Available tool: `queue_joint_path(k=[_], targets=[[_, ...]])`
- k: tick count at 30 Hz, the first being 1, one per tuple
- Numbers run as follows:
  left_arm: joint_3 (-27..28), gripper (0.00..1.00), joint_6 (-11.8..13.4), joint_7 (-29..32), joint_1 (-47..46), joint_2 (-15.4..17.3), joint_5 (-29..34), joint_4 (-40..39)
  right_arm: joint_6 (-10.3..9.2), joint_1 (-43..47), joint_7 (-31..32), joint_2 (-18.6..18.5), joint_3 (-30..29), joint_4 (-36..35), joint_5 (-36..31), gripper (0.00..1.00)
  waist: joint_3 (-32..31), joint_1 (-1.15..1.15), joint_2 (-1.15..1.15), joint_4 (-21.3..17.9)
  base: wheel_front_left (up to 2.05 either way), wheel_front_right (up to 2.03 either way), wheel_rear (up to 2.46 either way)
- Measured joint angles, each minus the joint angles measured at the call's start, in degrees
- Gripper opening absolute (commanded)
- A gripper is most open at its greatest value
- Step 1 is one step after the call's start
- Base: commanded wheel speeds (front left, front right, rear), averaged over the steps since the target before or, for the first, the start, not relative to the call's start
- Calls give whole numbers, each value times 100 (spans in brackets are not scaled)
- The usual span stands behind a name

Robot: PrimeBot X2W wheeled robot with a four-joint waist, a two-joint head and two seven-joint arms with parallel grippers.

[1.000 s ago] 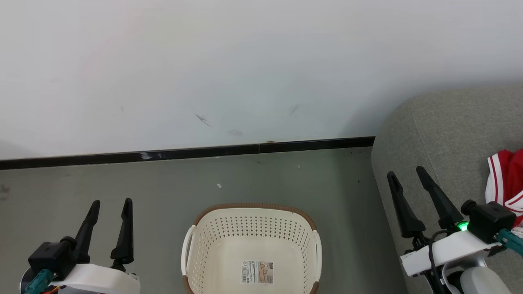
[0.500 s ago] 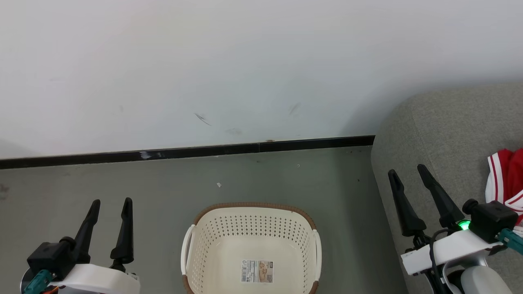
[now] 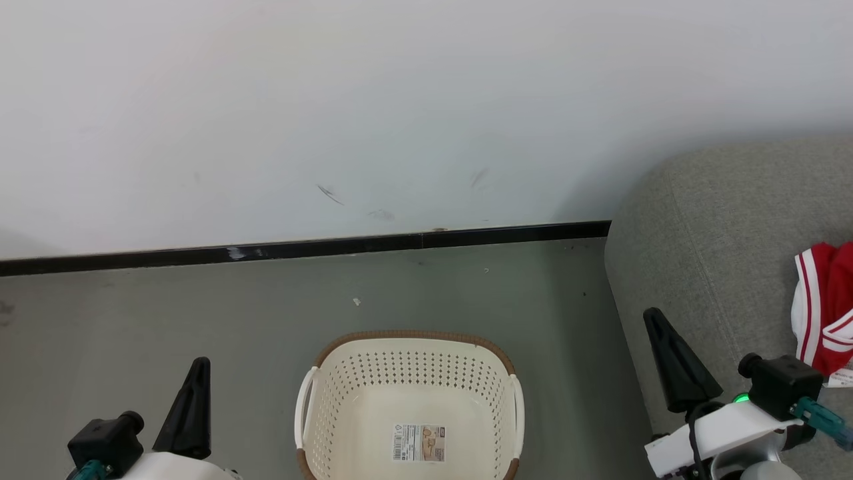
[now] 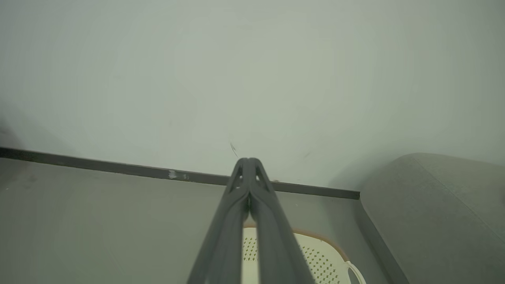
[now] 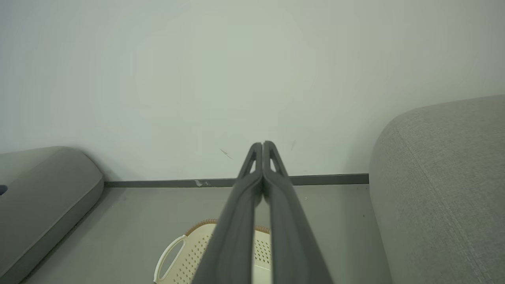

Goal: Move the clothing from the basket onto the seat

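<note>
Both tools are shut now. My left tool (image 3: 199, 368) and right tool (image 3: 655, 320) each read as a single dark wedge from the head; half a second ago both had their fingers spread. The wrist views agree: fingers pressed tip to tip, nothing between them. Both tools also sit lower in the head view than they did.

The basket (image 3: 413, 373) stands on the floor (image 3: 266, 300) between my arms. What I see of its inside is bare apart from the label sticker (image 3: 419, 443) on the bottom; its near edge is cut off by the frame.

The clothing (image 3: 823, 313) lies on the seat (image 3: 720, 227) to my right, a red-and-white heap at the picture's edge, near my right wrist and apart from the tool.

Judgement: the garment is still on the seat, and the arms are tucking in to rest. The task looks done.
</note>
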Motion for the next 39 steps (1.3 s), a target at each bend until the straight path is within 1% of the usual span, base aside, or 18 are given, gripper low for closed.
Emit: queue_joint_path(k=[9, 11, 17, 22, 32, 35, 39], targets=[[99, 0, -9, 235, -4, -11, -655, 54, 0, 88, 1, 30, 77, -56, 676, 0, -8, 0, 0, -6, 0, 0, 0], [114, 0, -53, 280, -4, -27, -802, 60, 0, 88, 24, 34, 67, -56, 876, 0, -15, 0, 0, -9, 0, 0, 0], [187, 0, -58, 403, -8, -70, -1162, 85, 0, 86, 137, 48, -51, -27, 1459, 0, -42, 4, 0, -18, 0, 0, 0], [247, 0, -108, 516, -10, -89, -1468, 111, 0, 86, 235, 49, -89, 13, 1870, 0, -72, 23, 0, -27, 0, 0, 0], [348, 0, -158, 720, -12, -132, -2085, 122, 0, 82, 430, 27, -188, 111, 2697, 0, -140, 76, 0, -38, 0, 0, 0], [377, 0, -160, 804, -12, -144, -2284, 129, 0, 82, 493, 14, -212, 154, 2948, 0, -163, 89, 0, -42, 0, 0, 0], [420, 0, -207, 861, -12, -166, -2540, 137, 0, 81, 549, 9, -237, 196, 3287, 0, -190, 98, 0, -47, 0, 0, 0]])
